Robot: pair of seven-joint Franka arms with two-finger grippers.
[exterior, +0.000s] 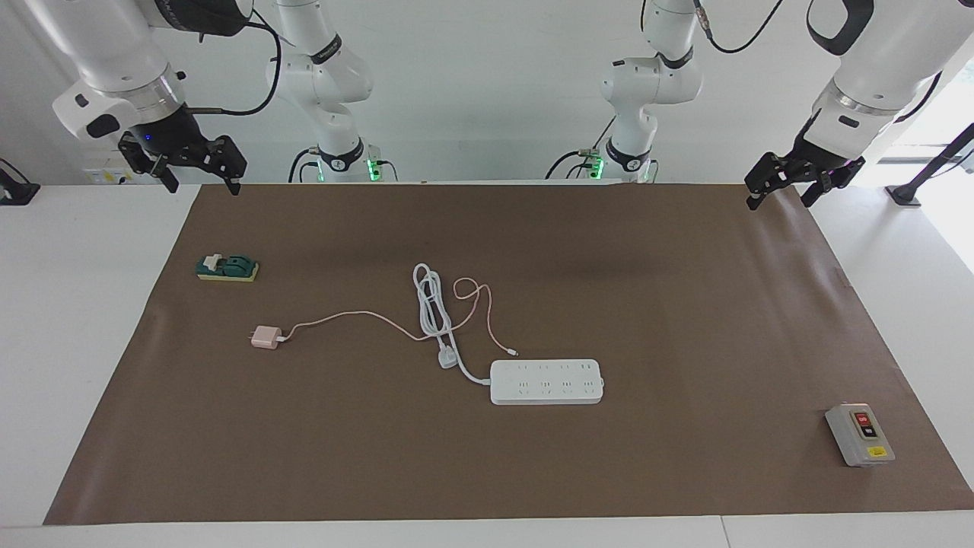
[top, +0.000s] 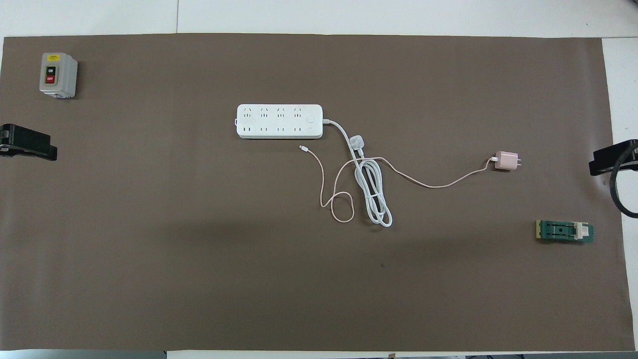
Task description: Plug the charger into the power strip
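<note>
Lying mid-mat: charger [exterior: 265, 336], power strip [exterior: 546, 382] apart; both grippers parked at edges.

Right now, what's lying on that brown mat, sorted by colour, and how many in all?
White: 1, the power strip with its cord and plug.
Pink: 1, the charger with its cable.
Grey: 1, the switch box.
Green: 1, the small green block.
Total: 4

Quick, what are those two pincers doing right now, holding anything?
Left pincer: open, holding nothing, raised over the table's edge.
Right pincer: open, holding nothing, raised over the table's edge.
</note>
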